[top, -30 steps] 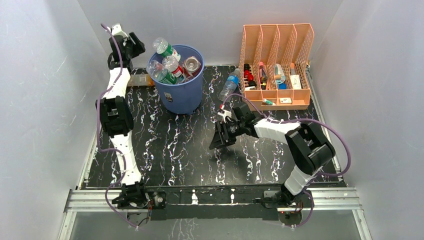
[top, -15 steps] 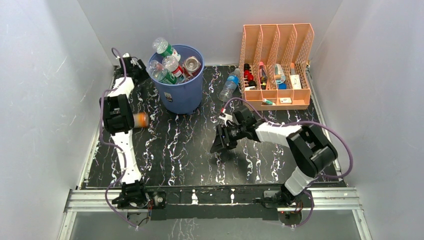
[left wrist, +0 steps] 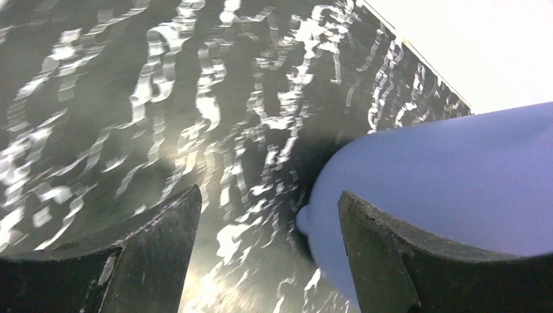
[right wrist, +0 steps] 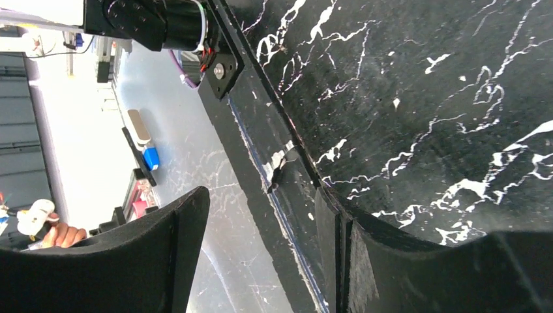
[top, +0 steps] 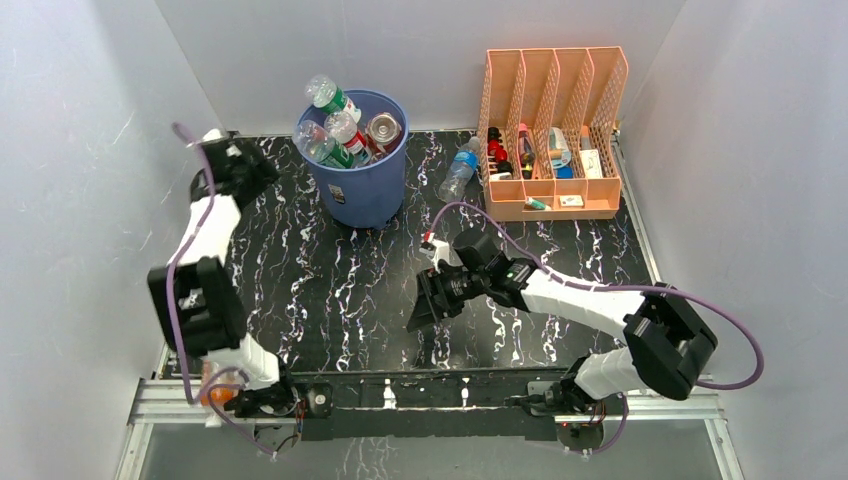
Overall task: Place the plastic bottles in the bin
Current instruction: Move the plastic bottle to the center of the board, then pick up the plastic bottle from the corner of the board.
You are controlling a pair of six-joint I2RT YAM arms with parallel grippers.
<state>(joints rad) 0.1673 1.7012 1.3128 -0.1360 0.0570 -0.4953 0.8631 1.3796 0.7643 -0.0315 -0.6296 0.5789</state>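
Since left gripper (left wrist: 269,195) and right gripper (right wrist: 261,193) both gape empty, send right to clear bottle (top: 460,170) beside peach organizer (top: 556,207); grab mid-body.

Bin (top: 362,195) holding bottles (top: 335,130) stands at the table's (top: 330,290) far edge; rightward lies one bottle (top: 460,170), then the far-right-corner organizer (top: 555,195).

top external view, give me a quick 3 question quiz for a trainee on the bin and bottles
1. True or false: the bin lies tipped on its side.
2. The clear bottle lying outside the bin is beside: A the peach organizer, B the left arm's base, C the right gripper.
3. What does the left gripper hold?
Key: 1 false; 2 A; 3 nothing, it is open and empty.
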